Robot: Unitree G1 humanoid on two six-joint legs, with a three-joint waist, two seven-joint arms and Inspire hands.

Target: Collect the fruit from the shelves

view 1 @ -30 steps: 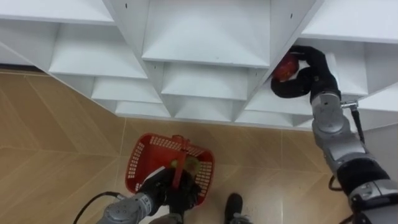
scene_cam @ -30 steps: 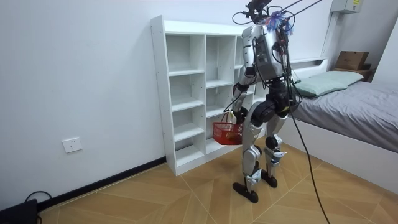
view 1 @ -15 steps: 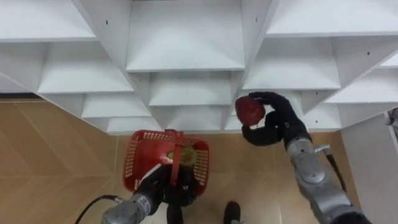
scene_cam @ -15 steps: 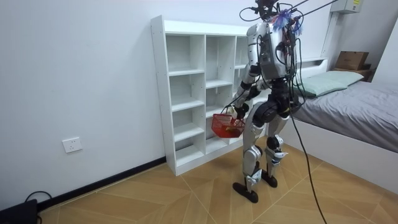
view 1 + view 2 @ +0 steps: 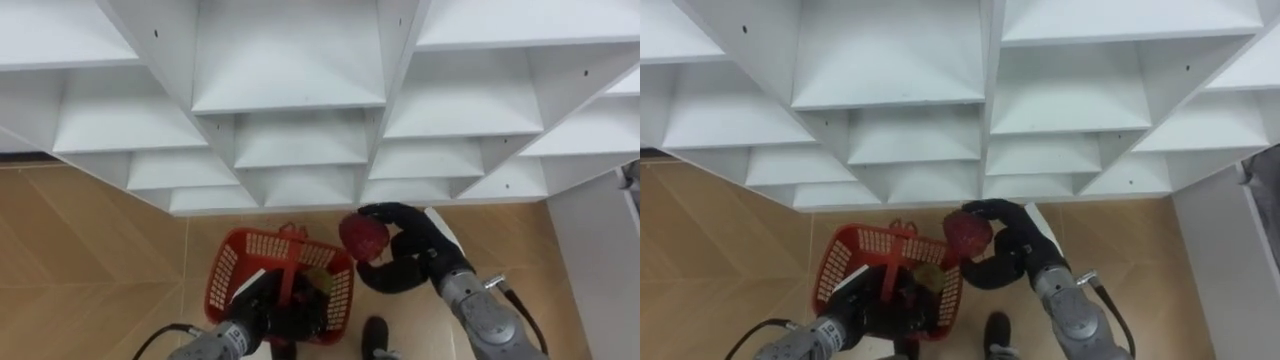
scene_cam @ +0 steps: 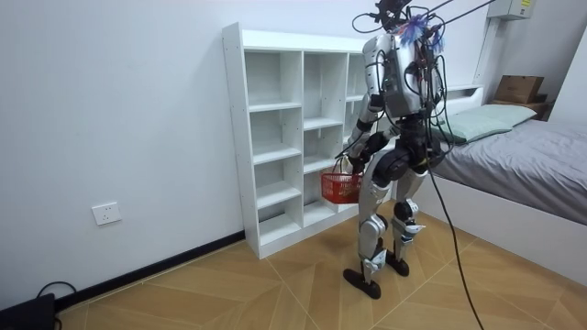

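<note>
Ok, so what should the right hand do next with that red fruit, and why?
Probably shift the red fruit a little leftward, over the middle of the red basket, before letting go. The right hand grips it at the basket's right rim, and the left hand holds the basket by its handle.

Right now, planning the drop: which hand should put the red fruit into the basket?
Right. The right hand is curled round the red fruit beside the red basket's rim; the left hand grips the basket's handle.
</note>
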